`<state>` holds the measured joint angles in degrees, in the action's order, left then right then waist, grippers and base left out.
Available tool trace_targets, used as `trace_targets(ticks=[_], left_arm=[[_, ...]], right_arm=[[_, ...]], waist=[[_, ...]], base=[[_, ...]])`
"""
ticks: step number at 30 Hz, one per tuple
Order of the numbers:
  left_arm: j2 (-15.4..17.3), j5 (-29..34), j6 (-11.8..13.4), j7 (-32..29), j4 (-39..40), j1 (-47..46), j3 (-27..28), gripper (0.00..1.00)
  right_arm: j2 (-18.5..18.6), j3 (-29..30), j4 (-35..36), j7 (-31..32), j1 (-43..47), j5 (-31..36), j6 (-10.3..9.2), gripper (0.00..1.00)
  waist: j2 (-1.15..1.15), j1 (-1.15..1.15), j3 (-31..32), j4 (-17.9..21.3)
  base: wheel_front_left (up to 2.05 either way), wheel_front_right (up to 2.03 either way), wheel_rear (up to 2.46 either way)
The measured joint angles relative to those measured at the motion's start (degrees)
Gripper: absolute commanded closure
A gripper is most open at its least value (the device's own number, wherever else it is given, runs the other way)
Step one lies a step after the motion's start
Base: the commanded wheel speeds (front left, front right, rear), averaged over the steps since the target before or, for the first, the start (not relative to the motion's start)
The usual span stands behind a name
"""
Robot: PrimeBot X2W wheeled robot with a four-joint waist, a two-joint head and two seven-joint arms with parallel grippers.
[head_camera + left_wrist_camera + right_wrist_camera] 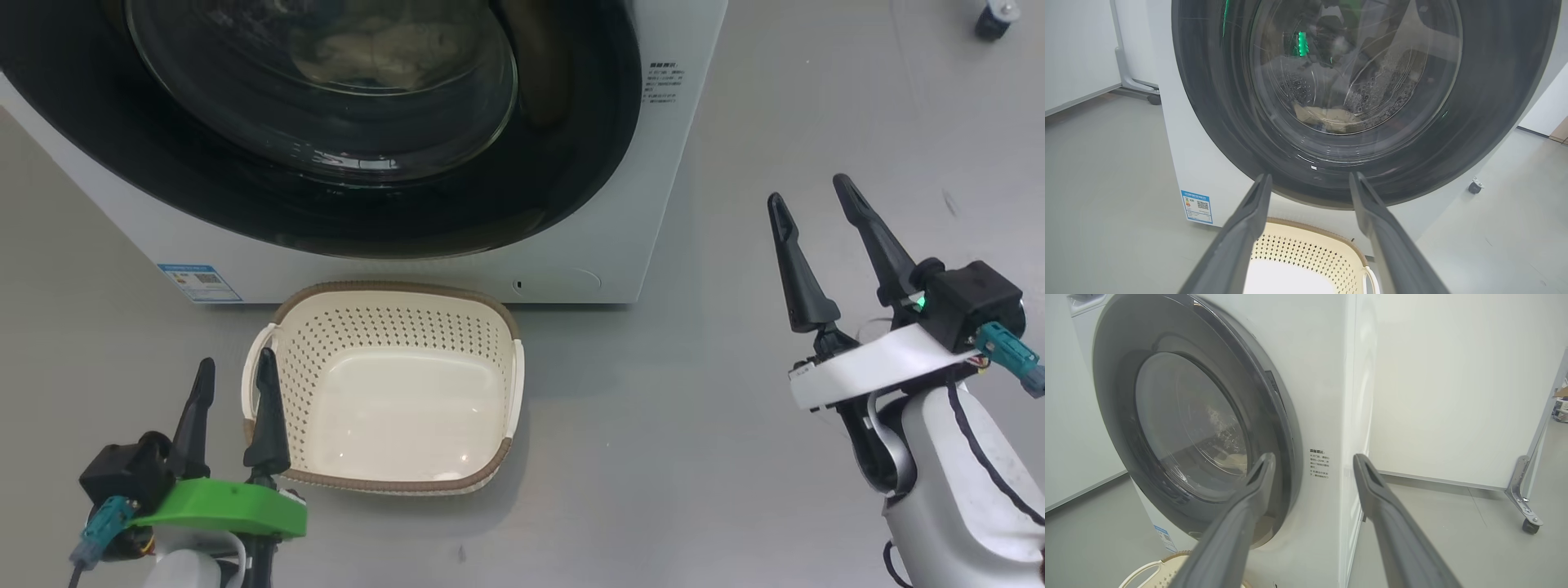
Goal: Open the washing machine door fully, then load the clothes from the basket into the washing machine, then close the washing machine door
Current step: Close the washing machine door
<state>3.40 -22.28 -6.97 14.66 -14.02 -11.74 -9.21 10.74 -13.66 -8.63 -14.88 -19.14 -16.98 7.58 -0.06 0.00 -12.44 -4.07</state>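
Clothes lie behind the shut door, basket empty, so left gripper and right gripper (fingers apart, nothing held) hover clear.

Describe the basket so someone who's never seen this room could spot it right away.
Find the big white washing machine with its round black-rimmed door. On the grey floor in front of it, below the door, sits the basket: cream perforated plastic, brown woven-look rim, white side handles, nothing inside.
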Motion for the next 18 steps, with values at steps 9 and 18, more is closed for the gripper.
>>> trace_targets(ticks=[9, 18], left_arm=[[0.0, 0.6, 0.0, 0.0, -1.6, 3.4, 1.1, 0.00], [0.0, 1.2, 0.0, 0.0, -2.5, 5.8, 1.1, 0.00]], right_arm=[[-0.5, 4.4, 0.0, 0.0, 8.6, 0.4, 0.00, 0.00], [-1.4, 7.1, 0.9, 0.0, 14.4, 0.6, 0.00, 0.00]], waist=[[0.00, 0.00, 5.1, 1.0], [0.00, 0.00, 9.6, 1.4]], base=[[0.00, 0.00, 0.00], [0.00, 0.00, 0.00]])
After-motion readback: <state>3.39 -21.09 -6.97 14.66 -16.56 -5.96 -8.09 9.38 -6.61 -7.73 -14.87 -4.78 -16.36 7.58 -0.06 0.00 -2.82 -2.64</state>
